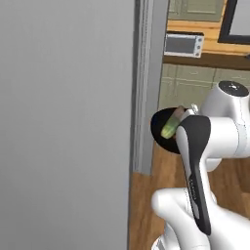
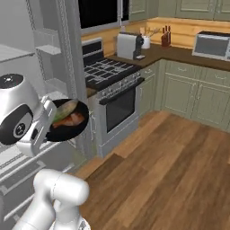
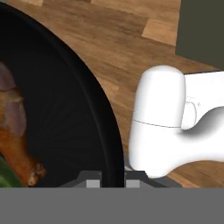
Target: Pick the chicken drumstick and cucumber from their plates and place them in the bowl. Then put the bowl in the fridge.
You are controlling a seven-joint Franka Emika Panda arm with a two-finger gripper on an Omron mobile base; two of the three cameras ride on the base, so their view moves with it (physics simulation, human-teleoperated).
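Note:
My gripper [image 3: 113, 181] is shut on the rim of the black bowl [image 3: 101, 127], one fingertip on each side of the rim, and holds it up in the air. The reddish-brown chicken drumstick [image 2: 72, 120] and the pale green cucumber [image 2: 64, 108] lie inside the bowl [image 2: 67, 130]. In the left base view the bowl [image 1: 161, 131] hangs just right of the fridge's grey door [image 1: 63, 122], with the cucumber [image 1: 171, 127] showing in it. The open fridge shows white shelves [image 2: 18, 155] right beside the bowl. The plates are out of view.
A stove with an oven [image 2: 114, 96] stands right of the fridge. Green cabinets [image 2: 193, 96] carry a counter with a toaster [image 2: 129, 45] and a microwave [image 2: 211, 45]. Wooden floor [image 2: 170, 170] spreads to the right. My own arm link [image 1: 195, 171] crosses the left base view.

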